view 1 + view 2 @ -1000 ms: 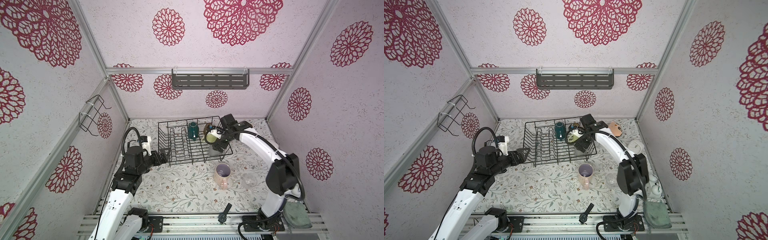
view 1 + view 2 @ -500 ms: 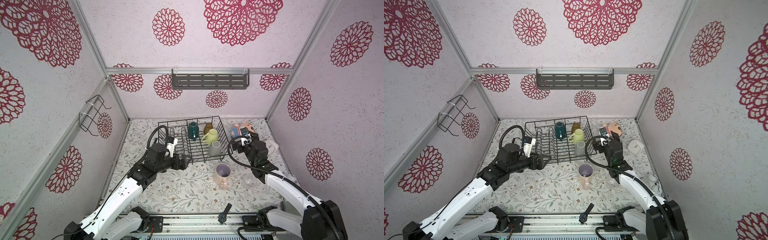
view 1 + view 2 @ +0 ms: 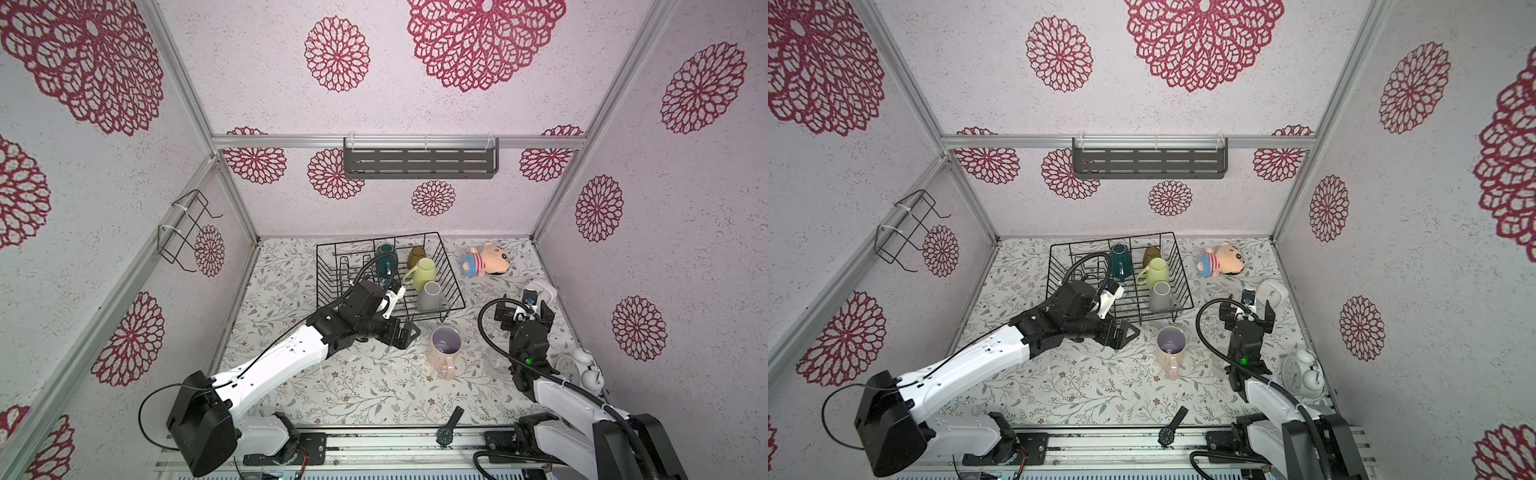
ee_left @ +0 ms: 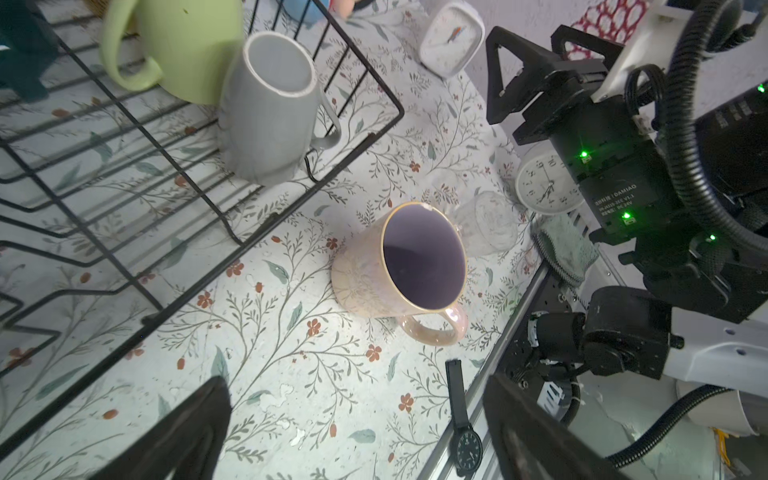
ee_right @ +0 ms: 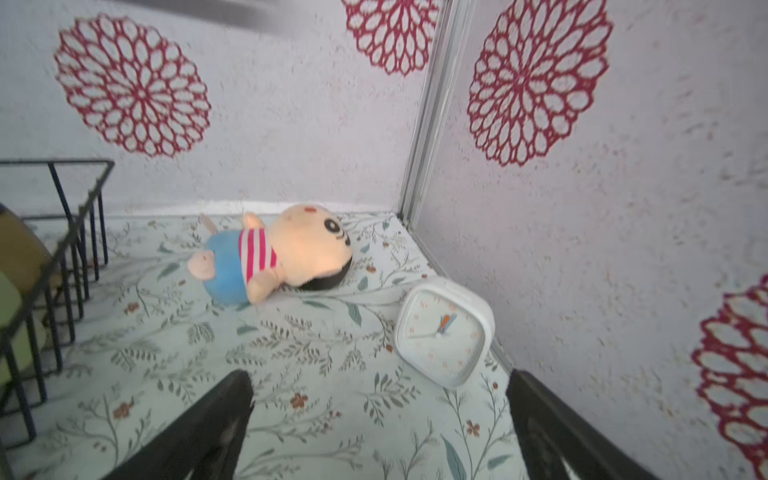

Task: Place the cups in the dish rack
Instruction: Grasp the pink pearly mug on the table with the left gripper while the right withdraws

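Left tool [image 3: 405, 332] spread wide, empty. Pink mug [image 3: 444, 351] upright on bench [image 3: 365, 386] just ahead, outside rack [image 3: 328, 266]. Judged ceramic: stiff, weighty, glaze slippery, chips; pinch rim wall opposite handle. Right tool [image 3: 527, 309] also apart, empty.

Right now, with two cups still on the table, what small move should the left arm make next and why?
Probably ease the open left gripper toward the pink mug: it stands upright beside the dish rack, nearest those empty jaws.
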Action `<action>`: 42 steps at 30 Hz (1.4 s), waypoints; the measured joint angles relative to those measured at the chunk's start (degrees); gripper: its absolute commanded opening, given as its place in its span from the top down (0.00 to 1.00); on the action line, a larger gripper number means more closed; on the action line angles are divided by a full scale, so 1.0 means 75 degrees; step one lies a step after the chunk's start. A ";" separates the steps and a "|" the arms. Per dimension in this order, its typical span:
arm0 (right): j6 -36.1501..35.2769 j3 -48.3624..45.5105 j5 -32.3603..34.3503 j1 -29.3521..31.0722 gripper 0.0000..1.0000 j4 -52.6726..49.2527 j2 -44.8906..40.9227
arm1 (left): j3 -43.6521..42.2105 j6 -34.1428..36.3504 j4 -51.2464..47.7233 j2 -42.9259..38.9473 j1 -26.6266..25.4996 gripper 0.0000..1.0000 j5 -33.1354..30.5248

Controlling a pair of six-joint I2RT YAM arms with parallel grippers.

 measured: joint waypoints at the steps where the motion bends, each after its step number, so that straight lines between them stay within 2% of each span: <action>1: -0.0006 -0.0038 -0.0055 -0.0003 0.01 0.0149 0.0184 | 0.0090 0.0058 -0.0067 0.0131 -0.0070 0.01 0.0000; 6: -0.0073 -0.0090 -0.0417 -0.0012 0.01 0.0976 0.0970 | 0.1093 0.0449 -0.0804 0.1137 -0.0458 0.03 -0.0198; 15: -0.0079 -0.0184 -0.0507 -0.0015 0.01 0.1478 0.1070 | 0.2055 0.0574 -0.1594 0.2722 -0.0886 0.07 -0.0737; 23: -0.0067 -0.0181 -0.0414 -0.0015 0.01 0.1553 0.1070 | 0.2430 0.0367 -0.1751 0.3104 -0.0918 0.13 -0.0982; 35: 0.0009 -0.0184 -0.0230 -0.0015 0.01 0.1539 0.1075 | 0.3083 0.0306 -0.1722 0.3363 -0.0950 0.15 -0.1212; 42: 0.0012 -0.0181 0.0006 -0.0015 0.01 0.1542 0.1075 | 0.3669 0.0233 -0.1824 0.3975 -0.0950 0.27 -0.1475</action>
